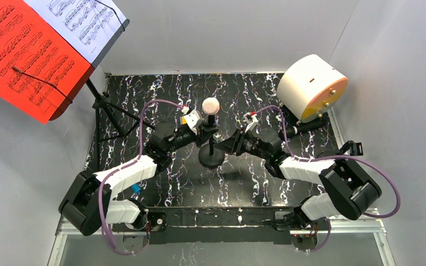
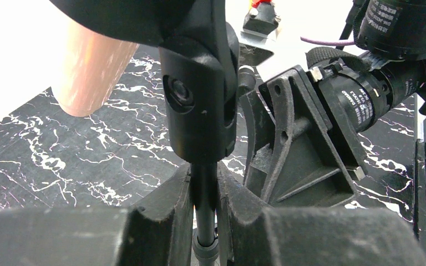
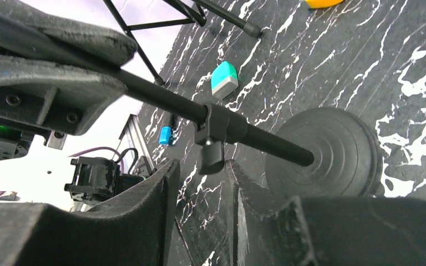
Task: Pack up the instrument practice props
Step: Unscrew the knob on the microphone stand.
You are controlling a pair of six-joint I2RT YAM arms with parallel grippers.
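The beige-headed microphone (image 1: 210, 105) stands mid-table on a thin black pole (image 2: 205, 191) with a round base (image 1: 211, 157). My left gripper (image 1: 206, 129) is shut on this pole just under the microphone's clip (image 2: 199, 105). My right gripper (image 3: 202, 166) is open, its fingertips beside the pole's small clamp knob (image 3: 212, 157), above the base (image 3: 324, 152). The black tripod music rack (image 1: 102, 108) stands at the back left, carrying a red sheet (image 1: 22, 55) and a white sheet (image 1: 86, 19). A black rod-like thing (image 1: 306, 126), possibly the black microphone, lies under the white cylinder.
The big white cylinder with an orange face (image 1: 310, 87) sits at the back right. A small teal-and-white block (image 3: 223, 79) and a small blue object (image 1: 136, 188) lie on the black marbled table (image 1: 161, 88) near the left arm. Tripod legs (image 3: 144, 25) spread at the back left.
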